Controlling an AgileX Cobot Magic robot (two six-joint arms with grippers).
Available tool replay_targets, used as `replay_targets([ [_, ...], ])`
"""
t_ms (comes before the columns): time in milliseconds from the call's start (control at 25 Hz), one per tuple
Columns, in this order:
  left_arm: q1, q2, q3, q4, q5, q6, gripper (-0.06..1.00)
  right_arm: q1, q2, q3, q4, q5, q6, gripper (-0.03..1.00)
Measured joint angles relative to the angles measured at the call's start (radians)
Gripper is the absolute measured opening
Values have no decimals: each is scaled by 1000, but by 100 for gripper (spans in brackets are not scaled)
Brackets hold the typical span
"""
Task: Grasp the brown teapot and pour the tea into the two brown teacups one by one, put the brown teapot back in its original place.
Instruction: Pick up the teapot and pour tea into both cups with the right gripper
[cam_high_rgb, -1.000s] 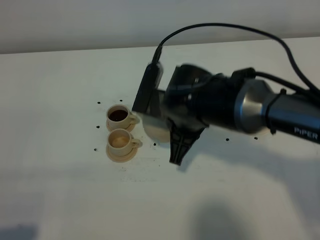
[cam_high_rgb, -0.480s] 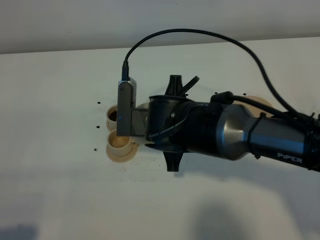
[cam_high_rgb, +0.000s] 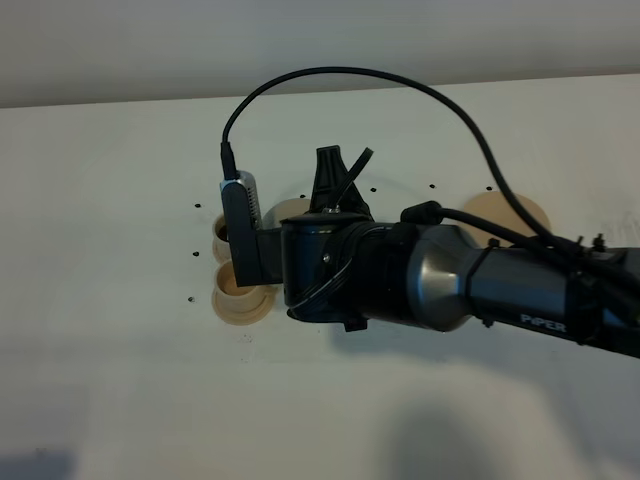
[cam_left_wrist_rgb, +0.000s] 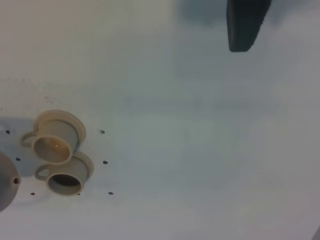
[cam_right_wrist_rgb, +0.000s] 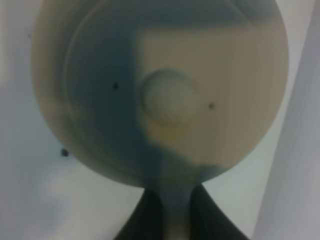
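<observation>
Over the white worktop (cam_high_rgb: 120, 400), the right claw (cam_right_wrist_rgb: 177, 217) is pressed together on the loop handle of the brown teapot (cam_right_wrist_rgb: 165, 95), which is just beside the two brown teacups (cam_left_wrist_rgb: 54, 145). The wide round saucer (cam_high_rgb: 510, 215), its original place, lies bare, well apart from the teacups. Both teacups seem to hold tea, but I cannot tell whether pouring is done or still going on. The left claw (cam_left_wrist_rgb: 244, 30) shows one finger only, but it is part open.

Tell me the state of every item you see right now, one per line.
brown teapot: lid on, handle clamped in the right gripper.
darker teacup: upright, dark tea inside.
paler teacup: upright, pale inside, fill level unclear.
round disc: bare, nothing on it.
right gripper: shut on the teapot's handle.
</observation>
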Motion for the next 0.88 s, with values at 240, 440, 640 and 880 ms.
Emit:
replay_targets([
  [240, 0, 0, 0, 0, 0, 0, 61, 0, 31, 0, -90, -25, -2, 13],
  [440, 0, 0, 0, 0, 0, 0, 61, 0, 31, 0, -167, -46, -2, 13],
  [640, 0, 0, 0, 0, 0, 0, 61, 0, 51, 0, -220, -69, -1, 13],
  [880, 0, 0, 0, 0, 0, 0, 61, 0, 74, 0, -293, -74, -1, 13],
])
